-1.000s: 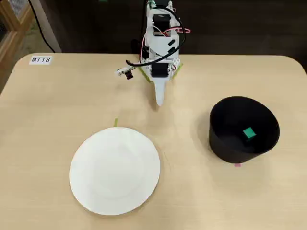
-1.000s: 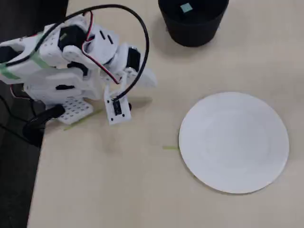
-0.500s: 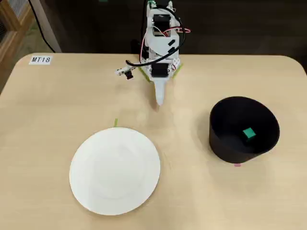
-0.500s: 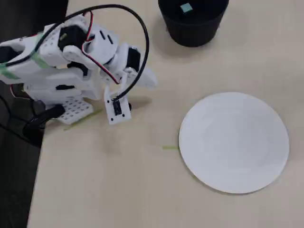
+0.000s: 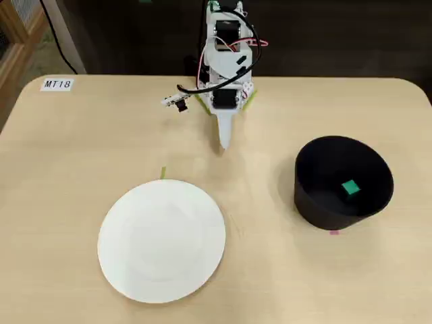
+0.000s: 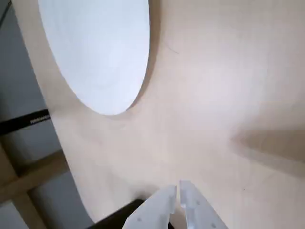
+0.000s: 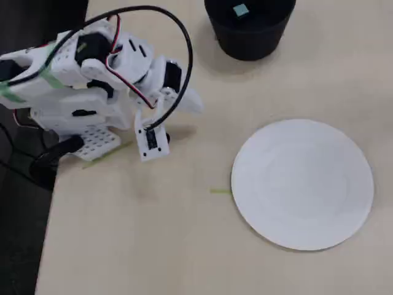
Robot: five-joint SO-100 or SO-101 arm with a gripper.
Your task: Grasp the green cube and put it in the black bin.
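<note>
We see the green cube (image 5: 349, 187) lying on the floor of the black bin (image 5: 312, 202) in a fixed view, a little right of the bin's centre, apart from the walls. In another fixed view the cube (image 7: 240, 10) shows at the top edge of the picture, again inside the bin (image 7: 249, 40), whose far rim is cut off by the frame.

The white arm (image 5: 226, 61) sits folded at the far edge of the counter (image 5: 67, 169), with its gripper (image 5: 223, 140) pointing down toward the counter surface, well apart from the bin and holding nothing. In the wrist view we find the gripper (image 6: 177, 191) narrow: its two white fingers (image 6: 159, 210) stand almost together, with only a thin slit between the tips and nothing in that slit.

The white plate (image 5: 162, 239) lies bare on the near part of the counter, to the left of the bin in that view and well apart from it. A thin green tape strip (image 5: 163, 173) lies just beyond the plate's far rim. A small white label reading MT18 (image 5: 57, 84) is stuck at the counter's far left corner. In the wrist view the plate (image 6: 100, 52) fills the upper left.
</note>
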